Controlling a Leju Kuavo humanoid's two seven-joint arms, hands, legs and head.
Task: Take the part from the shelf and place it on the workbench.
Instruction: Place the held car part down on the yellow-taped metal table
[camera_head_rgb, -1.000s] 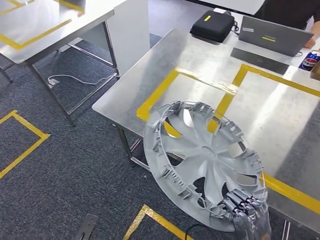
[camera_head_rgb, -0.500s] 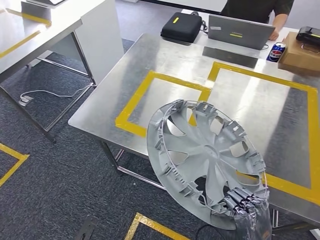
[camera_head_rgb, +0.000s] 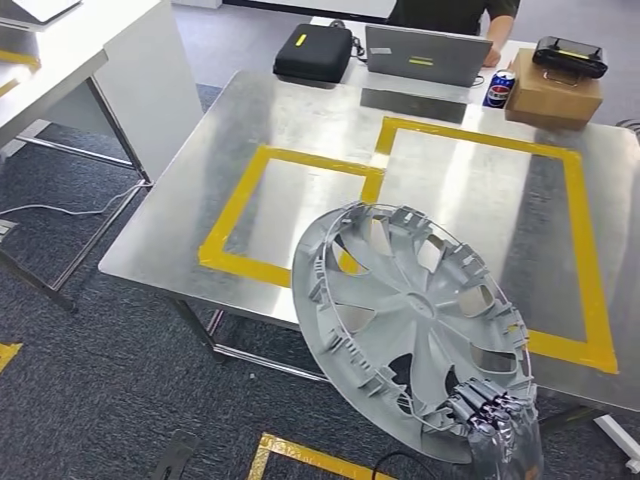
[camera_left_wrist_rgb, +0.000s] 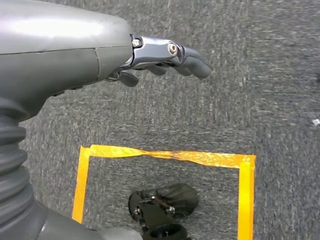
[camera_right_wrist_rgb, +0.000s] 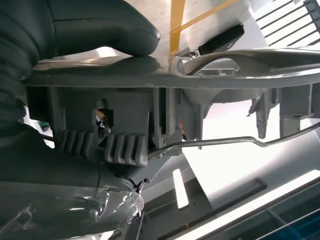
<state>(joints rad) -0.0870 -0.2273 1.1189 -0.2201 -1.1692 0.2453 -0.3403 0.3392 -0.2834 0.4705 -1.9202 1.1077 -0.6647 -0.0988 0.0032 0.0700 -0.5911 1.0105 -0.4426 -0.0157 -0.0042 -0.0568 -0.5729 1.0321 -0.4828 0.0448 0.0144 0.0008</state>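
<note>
Right robot hand (camera_head_rgb: 494, 418) clamps silver hubcap (camera_head_rgb: 407, 320) by its lower rim, tilted over counter (camera_head_rgb: 468, 190) edge; left robot hand (camera_left_wrist_rgb: 166, 55) hangs loose, fingers apart, w/ nothing in it.

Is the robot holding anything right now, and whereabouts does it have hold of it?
Yes. The right hand grips the hubcap by its rim, at the edge nearest the robot. The left hand holds nothing.

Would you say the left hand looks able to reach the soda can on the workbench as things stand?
Probably not: the left hand hangs over the carpet, and the soda can stands at the workbench's far edge, by the laptop.
</note>
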